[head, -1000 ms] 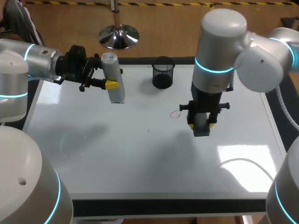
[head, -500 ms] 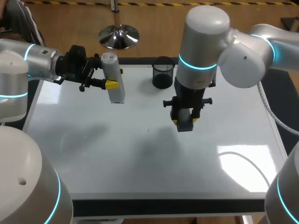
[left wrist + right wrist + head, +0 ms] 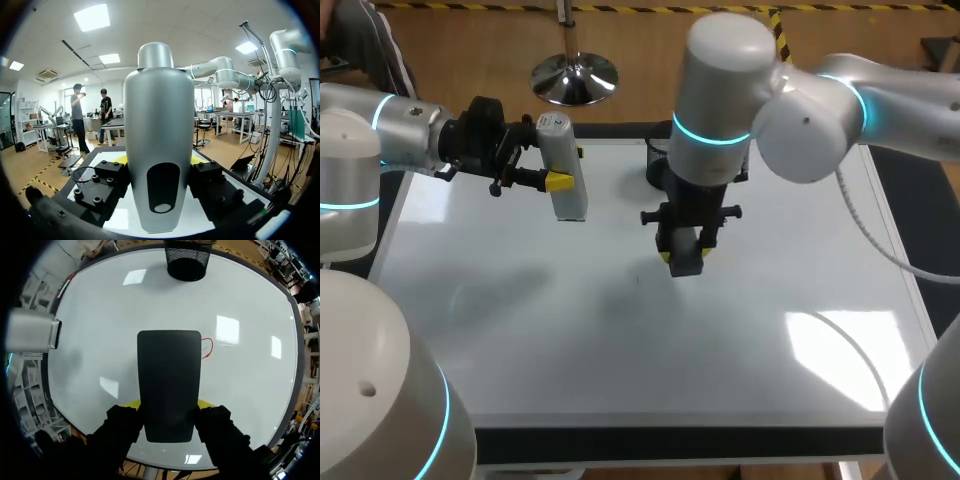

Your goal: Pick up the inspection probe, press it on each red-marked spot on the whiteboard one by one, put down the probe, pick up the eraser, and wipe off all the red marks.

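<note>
While over the whiteboard (image 3: 100,340), eraser (image 3: 169,375) tight in right pincer (image 3: 169,403), red mark (image 3: 206,347) just beside it

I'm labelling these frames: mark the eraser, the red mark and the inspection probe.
eraser (image 3: 169,385): right wrist view, middle of its black face.
red mark (image 3: 207,348): right wrist view, on its loop beside the eraser.
inspection probe (image 3: 159,145): left wrist view, middle of its silver body.

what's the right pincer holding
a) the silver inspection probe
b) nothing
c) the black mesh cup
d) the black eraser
D: the right pincer is shut on the black eraser, with a finger on either side of it, while the silver inspection probe is in the left pincer.
</note>
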Robot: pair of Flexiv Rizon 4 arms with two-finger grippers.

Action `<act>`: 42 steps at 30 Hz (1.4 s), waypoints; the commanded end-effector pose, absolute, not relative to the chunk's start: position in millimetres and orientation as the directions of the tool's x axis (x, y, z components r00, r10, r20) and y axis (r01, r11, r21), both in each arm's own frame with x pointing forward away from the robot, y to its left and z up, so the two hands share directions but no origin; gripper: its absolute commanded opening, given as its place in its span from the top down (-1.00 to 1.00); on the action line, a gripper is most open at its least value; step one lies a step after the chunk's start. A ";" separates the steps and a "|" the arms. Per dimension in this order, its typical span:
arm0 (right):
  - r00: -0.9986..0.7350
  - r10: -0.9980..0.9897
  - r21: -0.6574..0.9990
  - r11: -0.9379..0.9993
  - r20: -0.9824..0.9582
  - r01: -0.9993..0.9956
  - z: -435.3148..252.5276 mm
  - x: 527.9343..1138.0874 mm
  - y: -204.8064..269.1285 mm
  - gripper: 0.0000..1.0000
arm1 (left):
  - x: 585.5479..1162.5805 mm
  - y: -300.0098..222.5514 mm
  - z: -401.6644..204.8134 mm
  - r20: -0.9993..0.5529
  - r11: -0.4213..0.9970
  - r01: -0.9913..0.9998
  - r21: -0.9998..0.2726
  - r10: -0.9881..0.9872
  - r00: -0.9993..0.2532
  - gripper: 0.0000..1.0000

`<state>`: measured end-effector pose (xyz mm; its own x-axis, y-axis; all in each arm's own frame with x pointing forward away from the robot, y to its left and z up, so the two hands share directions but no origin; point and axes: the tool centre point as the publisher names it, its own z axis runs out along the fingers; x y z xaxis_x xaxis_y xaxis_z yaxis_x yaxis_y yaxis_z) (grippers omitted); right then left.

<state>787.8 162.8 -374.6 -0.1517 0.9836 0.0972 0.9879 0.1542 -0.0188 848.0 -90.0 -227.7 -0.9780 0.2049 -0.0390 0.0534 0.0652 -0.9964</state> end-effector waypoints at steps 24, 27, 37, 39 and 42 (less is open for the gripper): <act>-0.147 0.977 -0.046 0.156 0.154 0.987 -414.8 812.6 187.4 1.00 | 848.0 -89.7 -226.9 -0.041 0.063 0.055 -0.996 0.205 -0.978 1.00; -0.142 0.979 -0.056 0.151 0.146 0.987 -419.2 815.5 187.2 1.00 | 848.0 -89.7 -226.9 -0.041 0.063 0.055 -0.996 0.205 -0.978 1.00; -0.108 0.986 -0.092 0.121 0.129 0.988 -432.5 822.8 173.5 1.00 | 848.0 -89.7 -226.9 -0.041 0.063 0.055 -0.996 0.205 -0.978 1.00; -0.101 0.987 -0.097 0.114 0.125 0.989 -434.8 823.4 169.5 1.00 | 848.0 -89.7 -226.9 -0.041 0.063 0.055 -0.996 0.205 -0.978 1.00; -0.085 0.989 -0.105 0.097 0.118 0.990 -438.6 824.5 161.5 1.00 | 848.0 -89.7 -226.9 -0.041 0.063 0.055 -0.996 0.205 -0.978 1.00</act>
